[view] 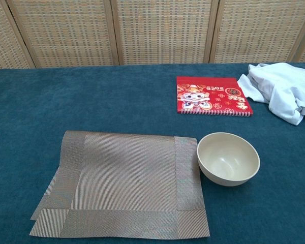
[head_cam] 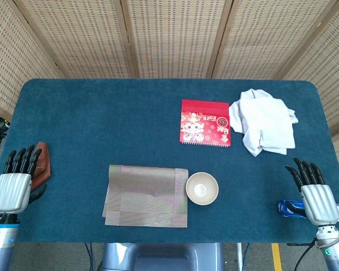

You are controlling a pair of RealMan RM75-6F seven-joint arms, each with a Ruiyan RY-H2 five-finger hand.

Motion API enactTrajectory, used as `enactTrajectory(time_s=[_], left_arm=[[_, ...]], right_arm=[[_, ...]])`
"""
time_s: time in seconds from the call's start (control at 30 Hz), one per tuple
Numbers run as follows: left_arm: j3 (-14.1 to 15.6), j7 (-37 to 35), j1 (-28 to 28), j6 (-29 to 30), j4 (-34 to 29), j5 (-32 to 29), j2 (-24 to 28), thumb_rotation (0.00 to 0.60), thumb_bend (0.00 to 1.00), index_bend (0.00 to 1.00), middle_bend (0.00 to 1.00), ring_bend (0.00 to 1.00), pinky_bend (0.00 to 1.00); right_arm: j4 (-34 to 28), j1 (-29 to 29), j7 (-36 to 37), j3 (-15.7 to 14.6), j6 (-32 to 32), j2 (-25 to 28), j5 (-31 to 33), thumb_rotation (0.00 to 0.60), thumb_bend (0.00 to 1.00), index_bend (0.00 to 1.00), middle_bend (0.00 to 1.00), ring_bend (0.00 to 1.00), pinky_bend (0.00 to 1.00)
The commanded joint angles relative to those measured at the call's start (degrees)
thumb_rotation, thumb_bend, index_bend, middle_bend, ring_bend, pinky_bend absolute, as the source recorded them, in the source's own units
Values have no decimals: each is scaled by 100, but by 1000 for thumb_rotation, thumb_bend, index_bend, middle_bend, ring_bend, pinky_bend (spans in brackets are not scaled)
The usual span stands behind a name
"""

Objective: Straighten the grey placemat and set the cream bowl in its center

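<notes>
The grey placemat [head_cam: 146,196] [view: 123,184] lies near the table's front edge, folded over itself with its left side askew. Just right of it stands the cream bowl [head_cam: 201,188] [view: 227,158], upright and empty, touching or nearly touching the mat's right edge. My left hand [head_cam: 17,182] hovers at the front left, far from the mat, fingers extended and holding nothing. At the front right my right hand [head_cam: 313,192] is likewise empty with fingers extended. Neither hand shows in the chest view.
A red calendar booklet [head_cam: 205,122] [view: 212,95] lies behind the bowl. A crumpled white cloth [head_cam: 264,120] [view: 284,90] sits at the back right. A brown leather item [head_cam: 42,162] lies by the left hand, a blue object [head_cam: 290,207] by the right hand.
</notes>
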Motion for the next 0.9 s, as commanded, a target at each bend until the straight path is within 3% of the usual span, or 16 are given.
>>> enactTrajectory(time_s=[0.03, 0.9], left_arm=[[-1, -5, -1, 1, -5, 4, 4, 600, 236, 0, 0, 0, 0], [84, -48, -86, -137, -26, 140, -9, 600, 236, 0, 0, 0, 0]], right_arm=[[2, 1, 1, 2, 1, 1, 0, 600, 268, 156, 0, 0, 0], [21, -54, 7, 18, 60, 24, 60, 600, 268, 156, 0, 0, 0]])
